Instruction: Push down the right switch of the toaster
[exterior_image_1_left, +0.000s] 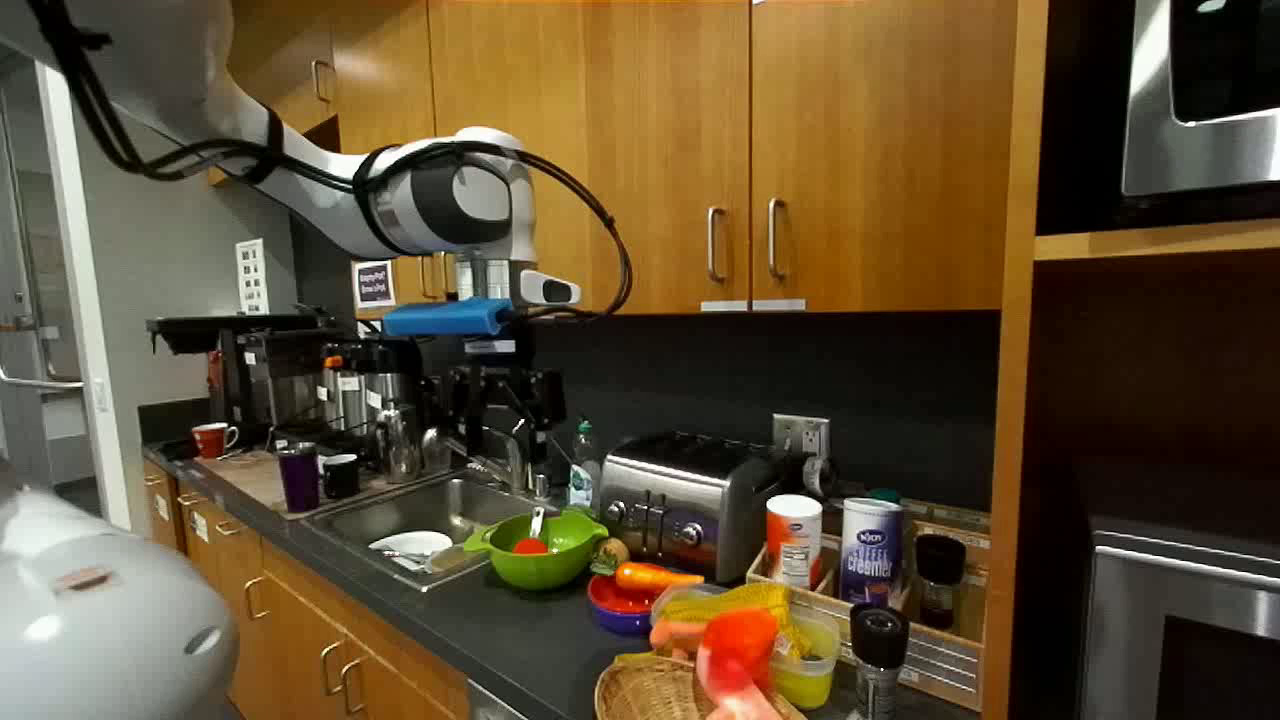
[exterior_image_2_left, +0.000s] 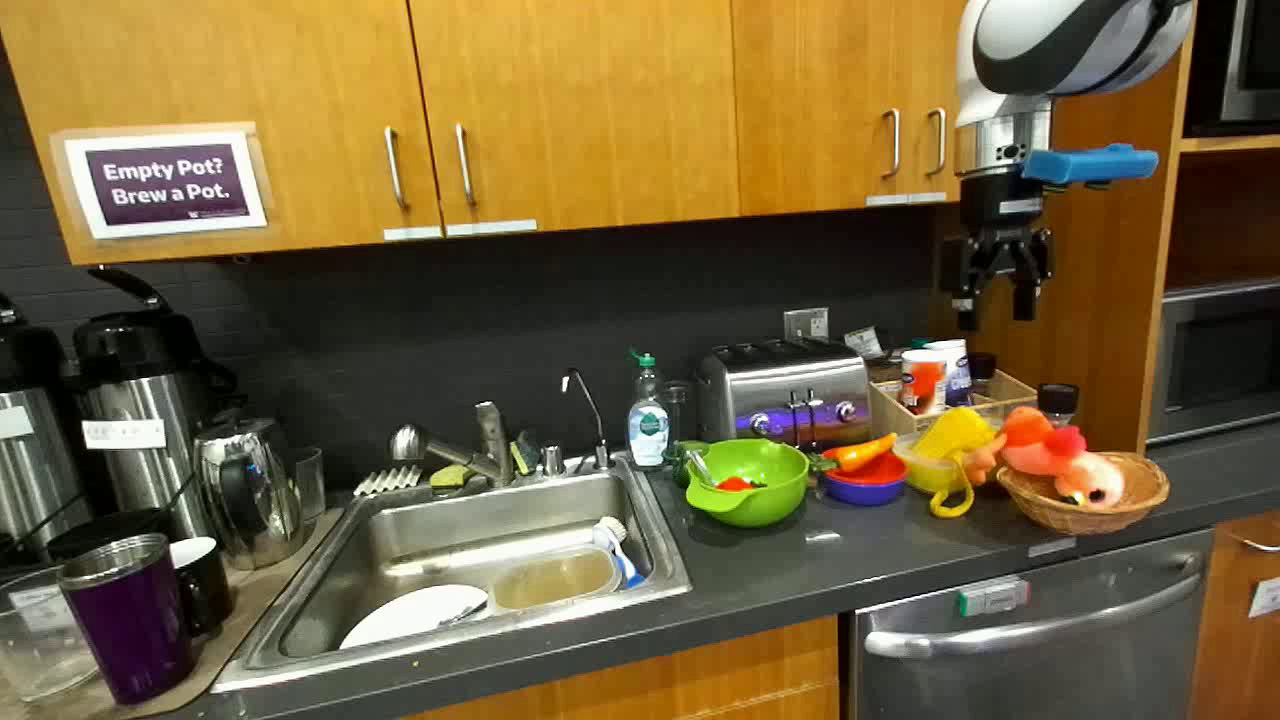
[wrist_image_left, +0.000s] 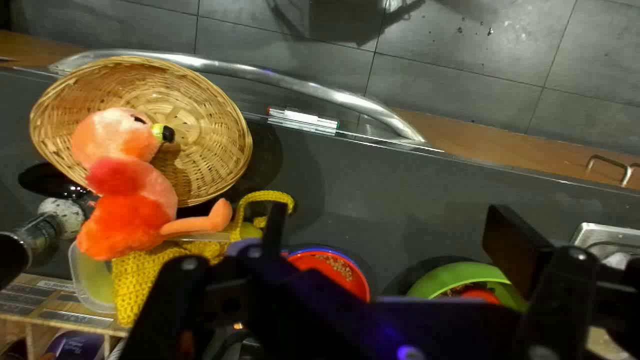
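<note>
The silver toaster (exterior_image_1_left: 690, 492) with its dark slotted top stands against the back wall in both exterior views (exterior_image_2_left: 800, 382). Two dark levers sit side by side on its front between two round knobs; the right lever (exterior_image_2_left: 813, 404) is the one nearer the right knob (exterior_image_2_left: 846, 411). Both levers look raised at about the same height. My gripper (exterior_image_2_left: 996, 302) hangs pointing down, well above the counter and apart from the toaster. It is open and empty in both exterior views (exterior_image_1_left: 507, 440). In the wrist view its fingers (wrist_image_left: 390, 215) are wide apart; the toaster is not made out there.
A green bowl (exterior_image_2_left: 750, 500) and a red-and-blue bowl (exterior_image_2_left: 865, 490) with a carrot (exterior_image_2_left: 866, 453) stand before the toaster. A basket (exterior_image_2_left: 1090, 515) with a plush bird (exterior_image_2_left: 1040, 450) and a wooden box (exterior_image_2_left: 1000, 400) stand to its right. A soap bottle (exterior_image_2_left: 648, 425) stands left.
</note>
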